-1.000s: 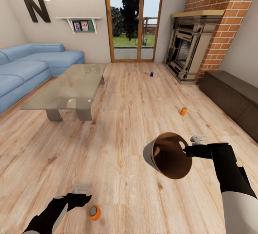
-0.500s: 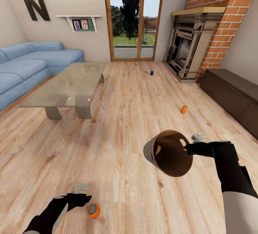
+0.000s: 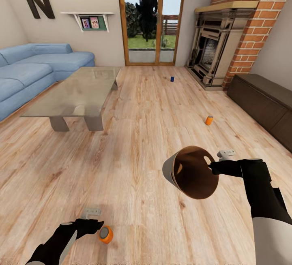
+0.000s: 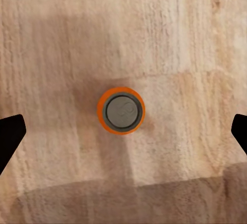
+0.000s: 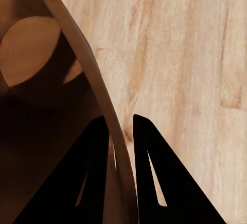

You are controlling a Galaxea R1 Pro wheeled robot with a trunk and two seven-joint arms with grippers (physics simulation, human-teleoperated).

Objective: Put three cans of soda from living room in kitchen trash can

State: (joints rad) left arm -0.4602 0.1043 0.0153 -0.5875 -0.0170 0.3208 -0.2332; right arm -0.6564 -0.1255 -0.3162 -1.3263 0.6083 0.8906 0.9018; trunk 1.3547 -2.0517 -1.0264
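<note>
An orange can of soda (image 3: 106, 234) stands upright on the wood floor right beside my left gripper (image 3: 97, 225). In the left wrist view its grey top (image 4: 121, 111) sits centred below my left gripper (image 4: 126, 130), which is open wide and not touching it. My right gripper (image 3: 211, 169) is shut on the rim of the tash can (image 3: 190, 172), which hangs tilted above the floor with its coppery inside facing me. The fingers (image 5: 98, 172) pinch that rim (image 5: 77, 44). A second orange can (image 3: 209, 120) and a dark blue can (image 3: 172, 79) stand farther off on the floor.
A glass coffee table (image 3: 77, 95) and a blue sofa (image 3: 28, 70) are at the left. A brick fireplace (image 3: 213, 50) and a long dark low cabinet (image 3: 263, 103) line the right side. Glass doors (image 3: 152, 18) are at the back.
The whole view has shifted slightly, so the camera moved. The near orange can now lies a little closer to my left gripper. The right gripper still holds the bin the same way.
</note>
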